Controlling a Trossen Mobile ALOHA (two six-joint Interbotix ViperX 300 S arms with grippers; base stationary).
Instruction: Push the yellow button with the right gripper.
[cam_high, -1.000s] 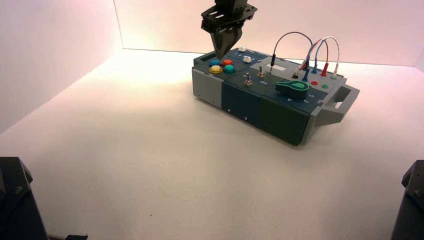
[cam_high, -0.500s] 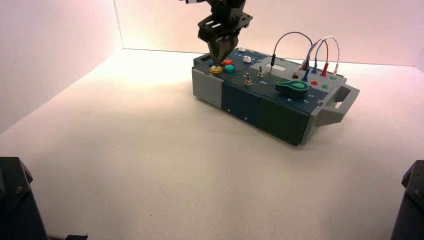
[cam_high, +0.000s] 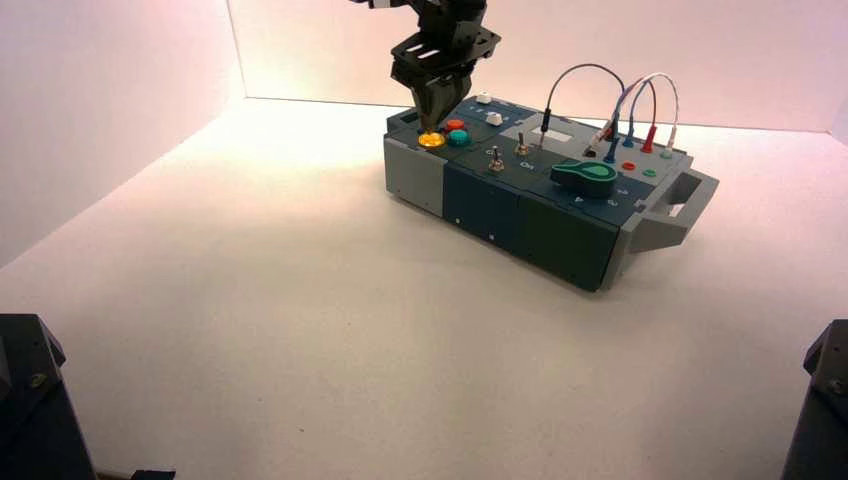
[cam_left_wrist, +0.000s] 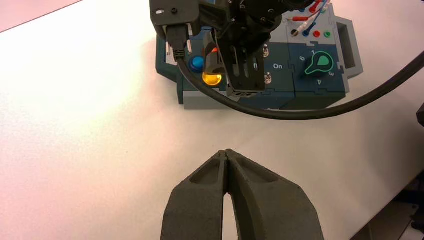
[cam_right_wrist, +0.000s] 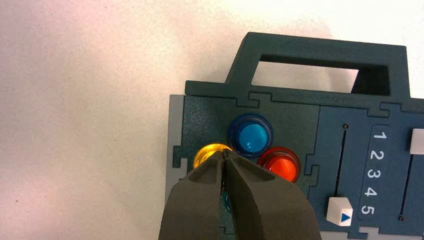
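The yellow button (cam_high: 431, 141) sits at the front left corner of the grey-blue box (cam_high: 480, 200), in a cluster of four coloured buttons. My right gripper (cam_high: 432, 131) points down at a slight tilt with its shut tips on this button. In the right wrist view the right gripper (cam_right_wrist: 223, 154) meets the yellow button (cam_right_wrist: 207, 152) at the edge nearest the other buttons. The fingers hide part of its dome. My left gripper (cam_left_wrist: 226, 152) is shut and empty, over bare table well short of the box. From there the yellow button (cam_left_wrist: 212, 79) shows under the right arm.
A blue button (cam_right_wrist: 250, 136) and an orange-red button (cam_right_wrist: 281, 166) lie right beside the tips; the teal one is mostly hidden under the fingers. A white slider (cam_right_wrist: 340, 211) sits near 5. Toggle switches (cam_high: 495, 158), a green knob (cam_high: 585, 175) and looped wires (cam_high: 620, 110) lie further right.
The right gripper has moved left and down, from above the back of the button cluster onto the yellow button. The left gripper and the box have not moved.
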